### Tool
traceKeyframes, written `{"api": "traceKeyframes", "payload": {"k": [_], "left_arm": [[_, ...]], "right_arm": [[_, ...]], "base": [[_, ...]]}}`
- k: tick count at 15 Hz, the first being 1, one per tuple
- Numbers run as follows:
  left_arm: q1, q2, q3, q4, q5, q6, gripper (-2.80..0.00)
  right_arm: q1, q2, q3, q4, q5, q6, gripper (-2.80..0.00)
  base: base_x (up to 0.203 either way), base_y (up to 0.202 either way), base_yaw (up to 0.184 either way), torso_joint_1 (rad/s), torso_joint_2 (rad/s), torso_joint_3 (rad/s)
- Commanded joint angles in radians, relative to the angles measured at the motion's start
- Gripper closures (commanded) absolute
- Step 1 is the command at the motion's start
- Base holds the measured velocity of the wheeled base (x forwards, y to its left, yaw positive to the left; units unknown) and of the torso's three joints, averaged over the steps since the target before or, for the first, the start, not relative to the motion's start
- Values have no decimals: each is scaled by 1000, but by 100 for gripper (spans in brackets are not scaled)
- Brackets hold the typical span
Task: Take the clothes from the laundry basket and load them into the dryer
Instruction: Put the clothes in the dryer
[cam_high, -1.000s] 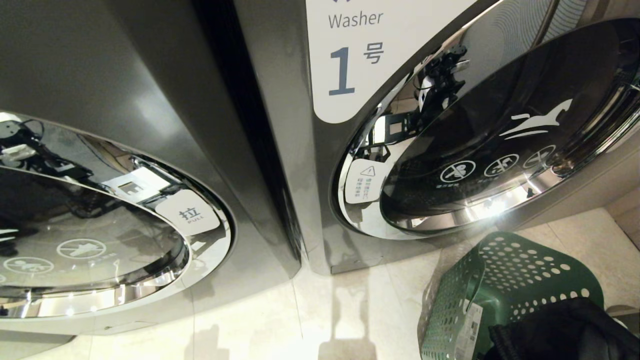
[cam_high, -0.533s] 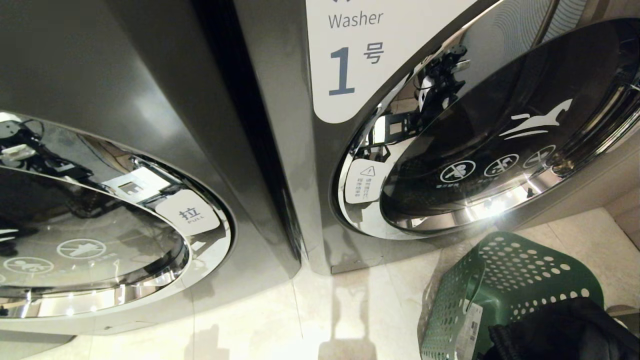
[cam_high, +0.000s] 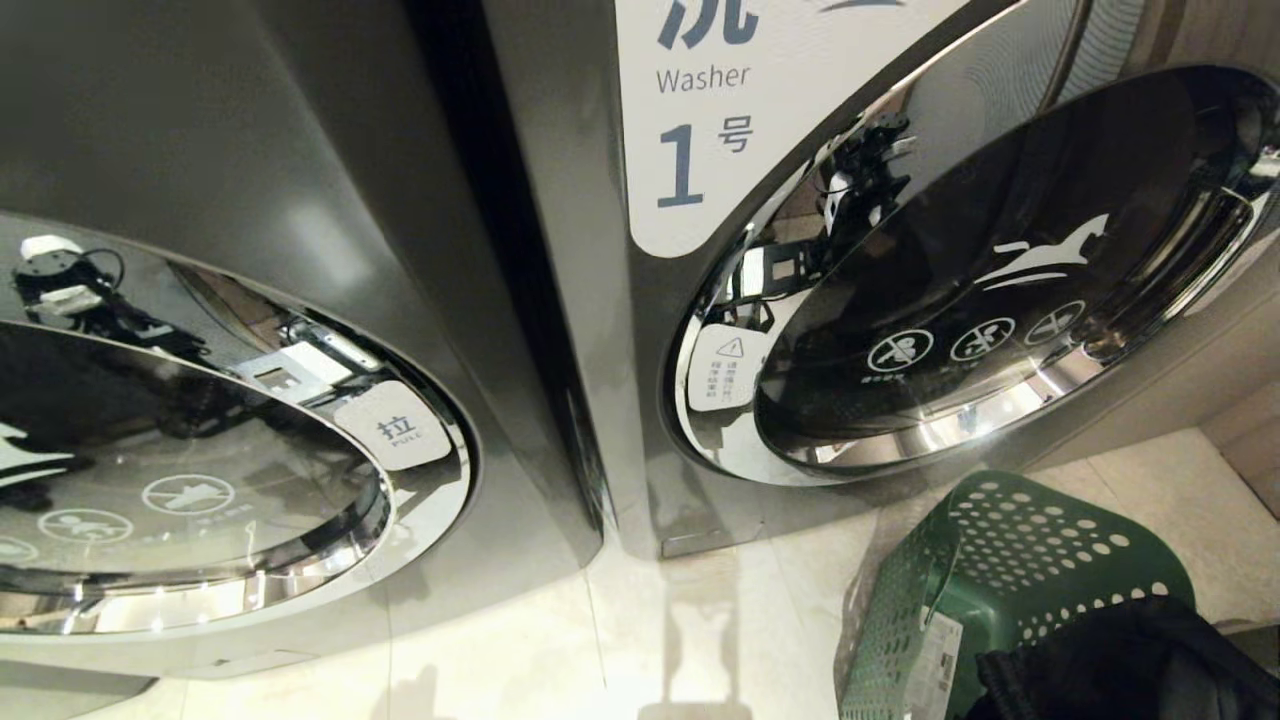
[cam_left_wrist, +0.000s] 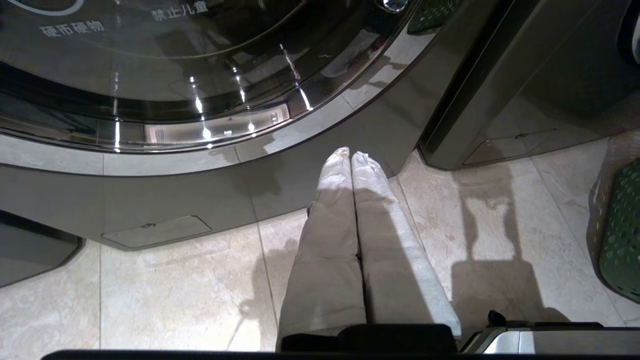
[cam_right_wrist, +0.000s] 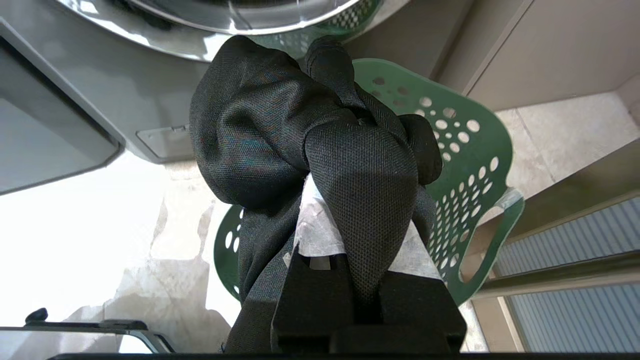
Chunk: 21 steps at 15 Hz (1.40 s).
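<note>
The dark green laundry basket (cam_high: 1040, 560) with round holes and a white label stands on the floor at the lower right, in front of the machine marked 1. Black clothes (cam_high: 1120, 660) bulge over its near side. In the right wrist view my right gripper (cam_right_wrist: 362, 200) is shut on a bunch of the black clothes (cam_right_wrist: 300, 125), which drapes over its white-wrapped fingers (cam_right_wrist: 317, 235) above the basket (cam_right_wrist: 465, 150). My left gripper (cam_left_wrist: 350, 154) hangs shut and empty over the floor tiles, near the base of the left machine. The dryer is out of view.
Two dark grey machines stand side by side, each with a chrome-rimmed round door (cam_high: 960, 300) bearing a white horse logo; the left door (cam_high: 200, 470) has a PULL tag. A dark gap (cam_high: 500, 260) separates them. Beige floor tiles (cam_high: 600, 650) lie in front. A beige wall corner (cam_high: 1240, 420) stands right of the basket.
The whole head view has shifted: both doors and the basket now sit a little lower and more of the Washer 1 label shows. Nothing moved on its own.
</note>
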Motion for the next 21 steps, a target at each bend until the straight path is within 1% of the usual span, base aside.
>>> {"api": "traceKeyframes", "payload": {"k": [1,21], "left_arm": [[0,0,0,0,0,0,0],[0,0,0,0,2,-2,0]], "right_arm": [[0,0,0,0,0,0,0],[0,0,0,0,-2,2,0]], "base": [[0,0,0,-1,1,195],[0,0,0,2,1,201]]}}
